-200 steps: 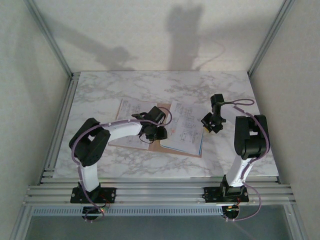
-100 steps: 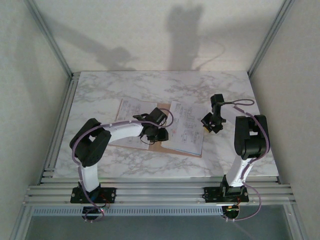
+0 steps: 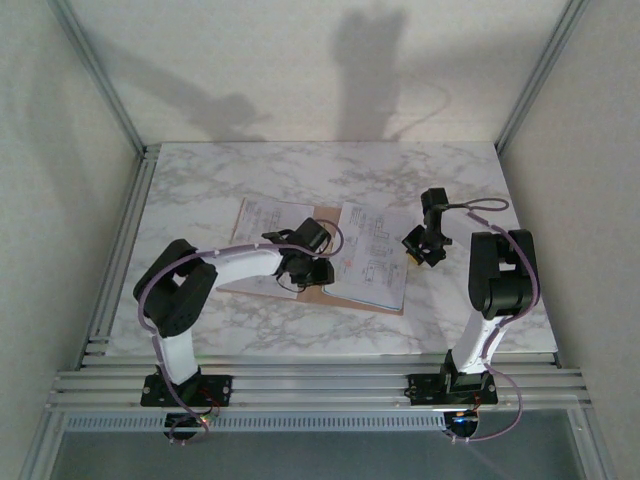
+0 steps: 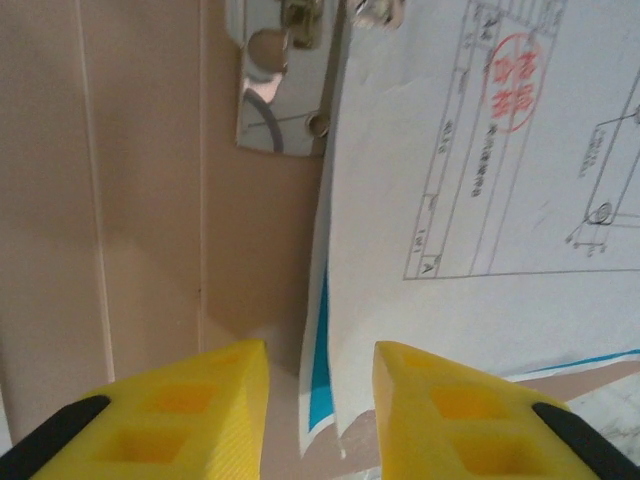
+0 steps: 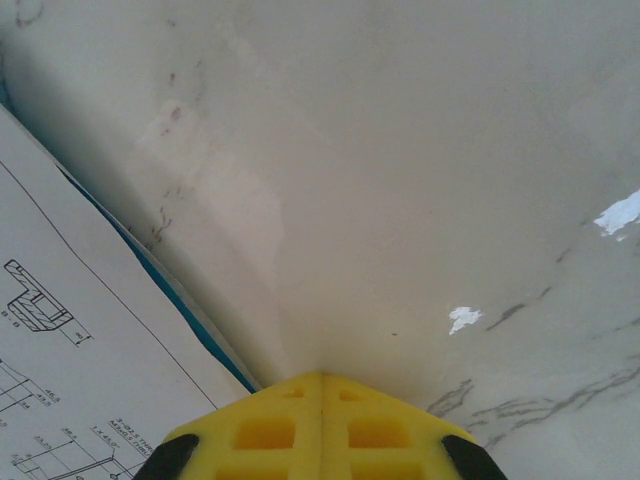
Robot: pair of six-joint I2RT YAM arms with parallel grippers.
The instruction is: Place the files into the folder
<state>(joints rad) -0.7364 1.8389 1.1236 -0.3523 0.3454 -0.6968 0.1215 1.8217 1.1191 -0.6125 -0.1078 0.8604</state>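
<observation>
The pinkish-tan folder lies open on the marble table, mostly covered by the files. One printed sheet rests on its left leaf, and a stack with a blue-edged sheet on its right leaf. My left gripper is open, low over the centre crease. In the left wrist view its jaws straddle the stack's edge, where the blue strip shows beside bare folder card. My right gripper is shut on nothing, just right of the stack, over bare marble.
A shiny metal clip is fixed to the folder by the crease. A red stamp marks the top sheet. Bare marble table stretches behind and to the right. Aluminium frame posts and white walls close in the sides.
My left gripper has drifted a little toward the near left along the crease. The right arm has not moved.
</observation>
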